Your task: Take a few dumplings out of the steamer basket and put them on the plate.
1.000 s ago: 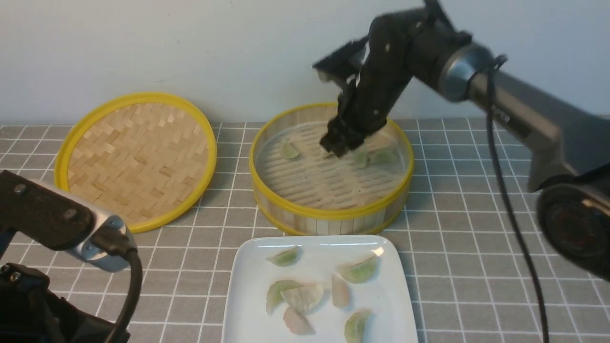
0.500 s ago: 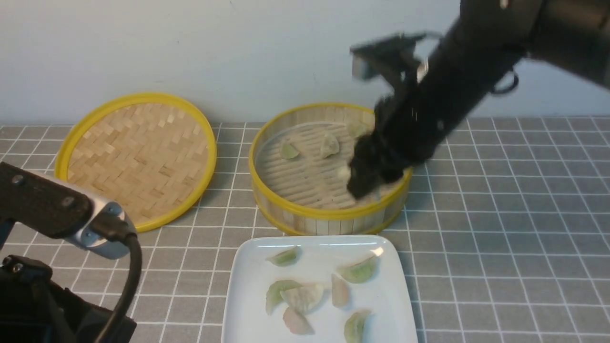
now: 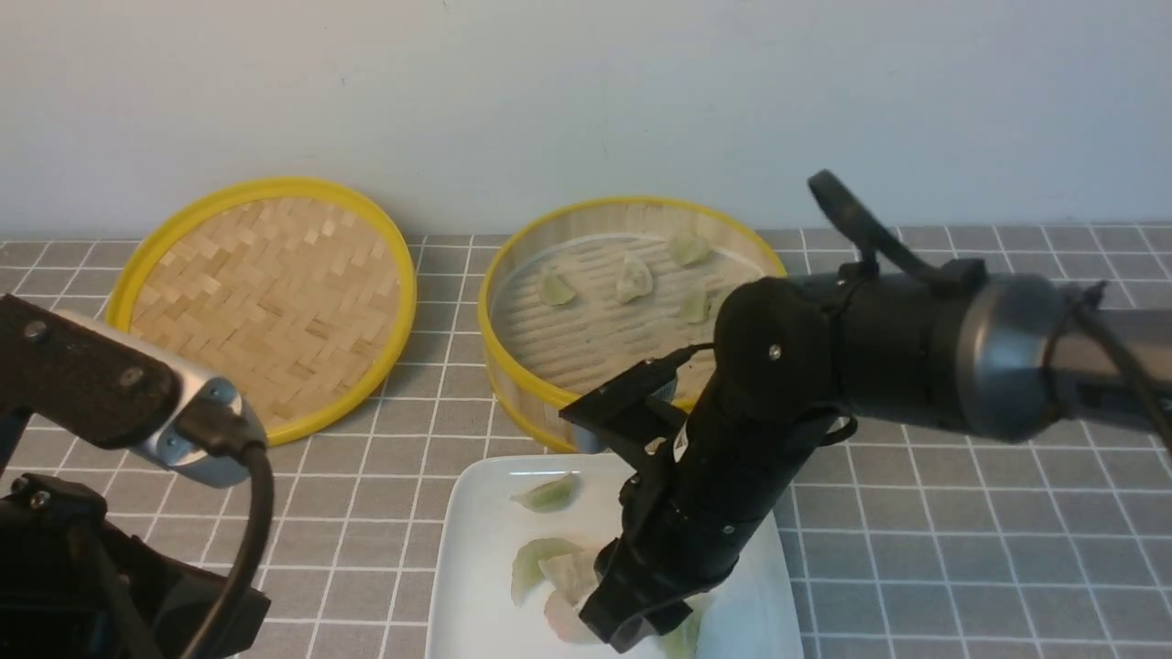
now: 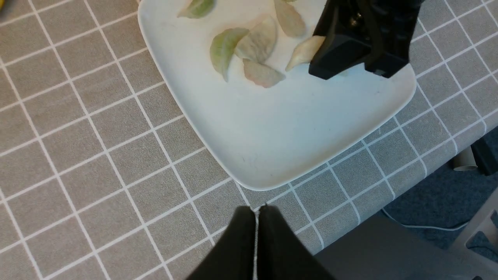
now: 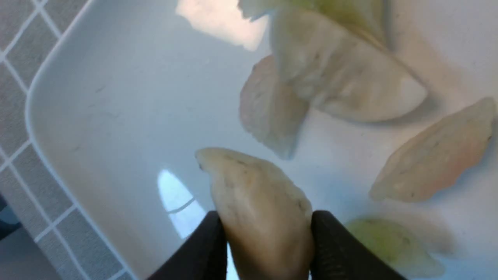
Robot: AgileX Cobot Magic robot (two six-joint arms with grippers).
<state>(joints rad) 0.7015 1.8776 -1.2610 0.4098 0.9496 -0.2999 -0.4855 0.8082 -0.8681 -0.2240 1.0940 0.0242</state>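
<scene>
Right gripper [image 5: 266, 237] pinches one cream dumpling [image 5: 256, 194] between its fingertips, low over the plate [image 3: 476, 558], close to other dumplings [image 3: 549, 494] lying there. Left gripper [image 4: 255, 217] closed and empty beside the plate's edge.

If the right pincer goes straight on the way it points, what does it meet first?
Probably the plate: the right pincer, shut on a cream dumpling, points down at bare white surface, so that dumpling's tip would touch first. Another pale dumpling lies close beside the line; depth is unclear.
</scene>
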